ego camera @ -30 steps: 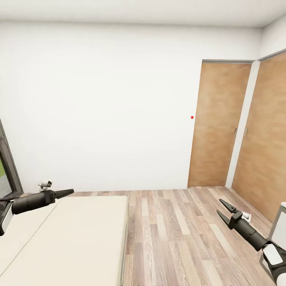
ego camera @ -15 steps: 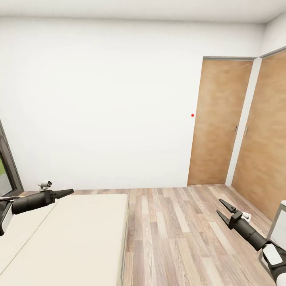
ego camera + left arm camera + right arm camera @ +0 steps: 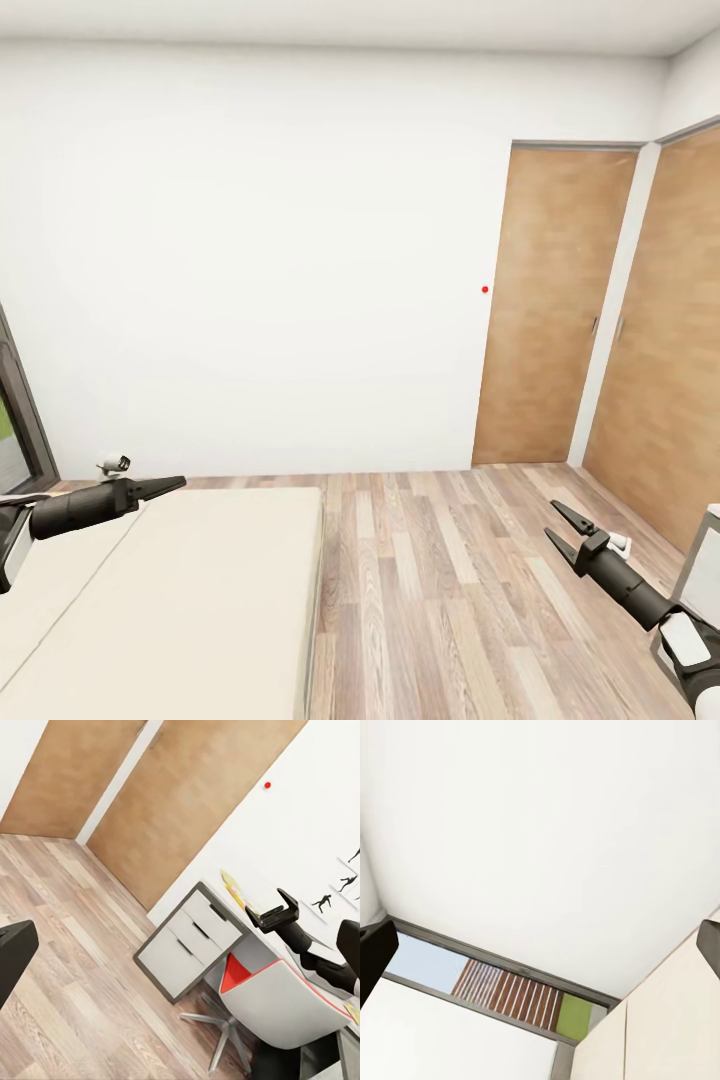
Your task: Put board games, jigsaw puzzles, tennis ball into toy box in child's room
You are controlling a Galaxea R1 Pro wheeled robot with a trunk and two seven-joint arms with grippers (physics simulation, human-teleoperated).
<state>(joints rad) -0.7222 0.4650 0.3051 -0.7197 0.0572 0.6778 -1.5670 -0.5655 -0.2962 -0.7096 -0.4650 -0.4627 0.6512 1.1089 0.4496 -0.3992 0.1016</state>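
The bed (image 3: 200, 600), beige mattress up, lies at the lower left of the head view. My left gripper (image 3: 170, 485) hovers over its far end, and its fingers (image 3: 11, 952) stand wide apart in the left wrist view, so it is open and holds nothing. My right gripper (image 3: 562, 528) hangs open over the wood floor at the right; the left wrist view catches it too (image 3: 274, 911). Behind it there, a flat colourful box (image 3: 234, 891) lies on the table (image 3: 225, 886); I cannot tell which toy it is. The toy box and tennis ball are out of view.
One wooden door is at the right end of the far wall, another on the right wall. A dark-framed window (image 3: 15, 420) stands at the far left. Under the table sits a drawer cabinet (image 3: 187, 945), with a red-and-white swivel chair (image 3: 277, 1001) beside it. Wood floor (image 3: 430, 600) runs between bed and doors.
The room in the head view slid up a few pixels early on, so the camera moved a little. Both arms hold the same pose.
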